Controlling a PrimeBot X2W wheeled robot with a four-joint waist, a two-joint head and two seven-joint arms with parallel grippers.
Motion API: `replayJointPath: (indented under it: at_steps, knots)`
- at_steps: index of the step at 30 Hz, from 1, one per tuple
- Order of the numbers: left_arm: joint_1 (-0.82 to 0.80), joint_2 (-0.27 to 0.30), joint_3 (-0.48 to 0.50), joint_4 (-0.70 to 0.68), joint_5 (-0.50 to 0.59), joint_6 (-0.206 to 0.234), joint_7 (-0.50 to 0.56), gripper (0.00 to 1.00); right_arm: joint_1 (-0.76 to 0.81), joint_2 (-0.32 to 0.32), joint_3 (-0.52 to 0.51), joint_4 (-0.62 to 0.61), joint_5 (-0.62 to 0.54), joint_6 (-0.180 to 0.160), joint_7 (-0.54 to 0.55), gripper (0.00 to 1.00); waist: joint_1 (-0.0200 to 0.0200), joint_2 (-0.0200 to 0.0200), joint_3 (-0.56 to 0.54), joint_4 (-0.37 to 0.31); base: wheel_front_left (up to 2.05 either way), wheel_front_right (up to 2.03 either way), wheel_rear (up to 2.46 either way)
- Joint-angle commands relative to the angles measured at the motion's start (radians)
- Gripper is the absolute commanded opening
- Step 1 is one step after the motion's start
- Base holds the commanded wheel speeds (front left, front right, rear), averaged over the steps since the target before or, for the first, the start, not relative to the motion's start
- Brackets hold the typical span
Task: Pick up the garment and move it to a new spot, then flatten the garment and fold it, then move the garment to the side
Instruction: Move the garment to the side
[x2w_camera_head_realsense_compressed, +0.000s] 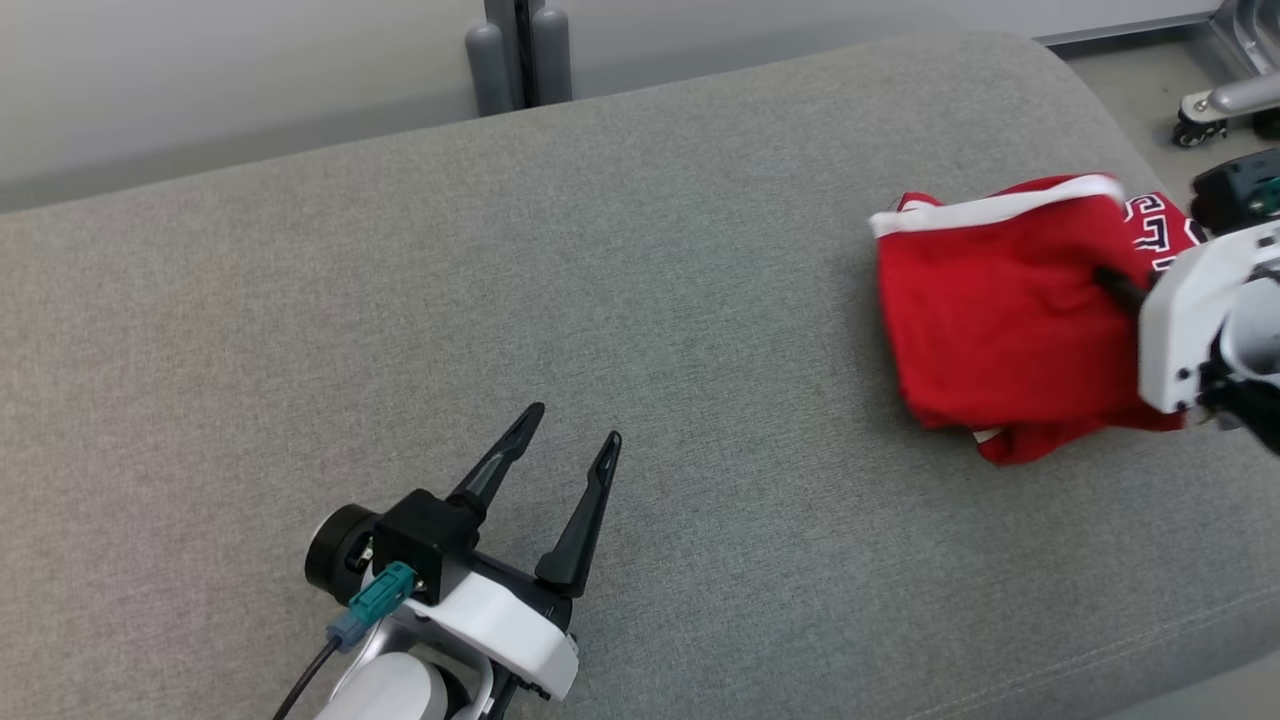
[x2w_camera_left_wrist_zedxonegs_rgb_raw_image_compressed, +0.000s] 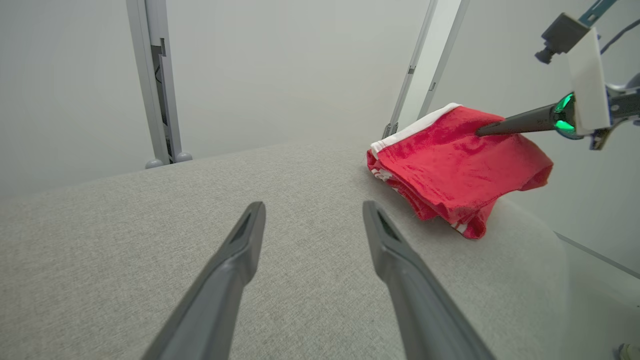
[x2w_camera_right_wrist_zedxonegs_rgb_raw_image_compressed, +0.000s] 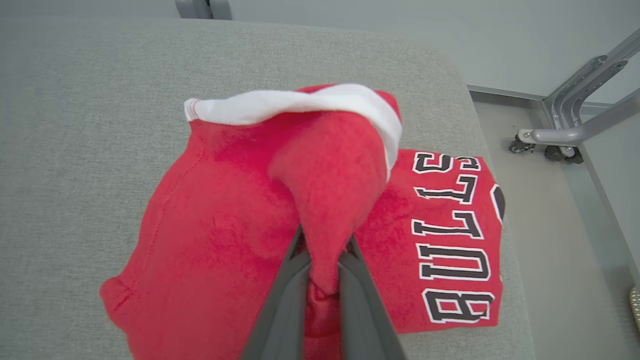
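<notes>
The grey cushion (x2w_camera_head_realsense_compressed: 600, 250) carries the red garment (x2w_camera_head_realsense_compressed: 990, 320) at its right end, close to the rounded edge. The garment lies folded, with its white band on the far side and black lettering on the lower layer. The right claw (x2w_camera_right_wrist_zedxonegs_rgb_raw_image_compressed: 325, 252) is clenched on a bunched-up fold of the top layer. The left claw (x2w_camera_head_realsense_compressed: 574, 425) is spread wide with nothing in it, low over bare cushion, well apart from the garment.

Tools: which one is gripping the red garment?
The right tool, shut on a fold of the red garment; the left tool stands open, well clear of it.
</notes>
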Motion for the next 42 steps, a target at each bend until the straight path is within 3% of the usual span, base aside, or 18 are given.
replayJointPath:
  at_steps: [1, 7, 9, 10, 11, 12, 13, 20, 25, 30, 38, 42]
  knots:
    - [-0.023, 0.004, 0.006, -0.006, 0.009, 0.005, -0.003, 1.0, -0.013, -0.013, 0.004, 0.009, -0.01, 0.0, -0.005, 0.0, 0.0, -0.0001, 0.011, 0.006, 0.0, 0.0, 0.0]
    - [-0.027, 0.012, 0.01, -0.018, 0.004, 0.008, 0.0, 1.0, -0.065, -0.032, 0.061, 0.118, -0.072, 0.0, -0.045, 0.0, 0.0, -0.0001, 0.042, 0.027, 0.0, 0.0, 0.0]
    - [-0.035, 0.009, 0.009, -0.017, 0.001, 0.009, -0.001, 1.0, -0.075, -0.016, 0.069, 0.203, -0.095, 0.0, -0.076, 0.08, 0.0, -0.0001, 0.047, 0.042, 0.0, 0.0, 0.0]
    - [-0.037, 0.008, 0.009, -0.016, 0.0, 0.008, -0.001, 1.0, -0.079, -0.009, 0.068, 0.233, -0.103, 0.0, -0.092, 0.19, 0.0, -0.0001, 0.048, 0.047, 0.0, 0.0, 0.0]
    - [-0.038, 0.007, 0.009, -0.014, -0.003, 0.008, -0.002, 1.0, -0.082, -0.003, 0.064, 0.267, -0.109, 0.0, -0.109, 0.38, 0.0, -0.0001, 0.047, 0.053, 0.0, 0.0, 0.0]
    - [-0.038, 0.007, 0.009, -0.012, -0.004, 0.009, -0.003, 1.0, -0.083, 0.004, 0.063, 0.297, -0.119, 0.0, -0.127, 0.76, 0.0, -0.0001, 0.046, 0.058, 0.0, 0.0, 0.0]
    - [-0.036, 0.006, 0.01, -0.01, -0.004, 0.012, -0.005, 1.0, -0.085, 0.012, 0.061, 0.327, -0.127, 0.0, -0.144, 1.0, 0.0, -0.0001, 0.043, 0.062, 0.0, 0.0, 0.0]
    - [-0.002, 0.006, 0.018, 0.008, -0.025, 0.017, -0.023, 1.0, -0.112, 0.071, 0.044, 0.486, -0.179, 0.0, -0.271, 1.0, 0.0, -0.0001, -0.008, 0.071, 0.0, 0.0, 0.0]
    - [0.02, 0.007, 0.042, 0.019, -0.044, 0.028, -0.046, 1.0, -0.123, 0.097, 0.029, 0.497, -0.192, 0.0, -0.39, 1.0, 0.0, -0.0001, -0.075, 0.069, 0.0, 0.0, 0.0]
    - [0.056, 0.028, 0.091, 0.019, -0.071, 0.048, -0.07, 1.0, -0.1, 0.095, 0.004, 0.433, -0.159, 0.0, -0.487, 1.0, 0.0, -0.0001, -0.153, 0.075, 0.0, 0.0, 0.0]
    - [0.134, 0.069, 0.175, -0.007, -0.113, 0.087, -0.088, 1.0, 0.025, 0.018, -0.079, 0.245, -0.133, 0.0, -0.547, 1.0, 0.0, -0.0001, -0.23, 0.131, 0.0, 0.0, 0.0]
    - [0.163, 0.08, 0.205, -0.036, -0.126, 0.101, -0.093, 1.0, 0.146, -0.02, -0.215, 0.121, -0.155, 0.0, -0.552, 1.0, 0.0, -0.0001, -0.239, 0.175, 0.0, 0.0, 0.0]
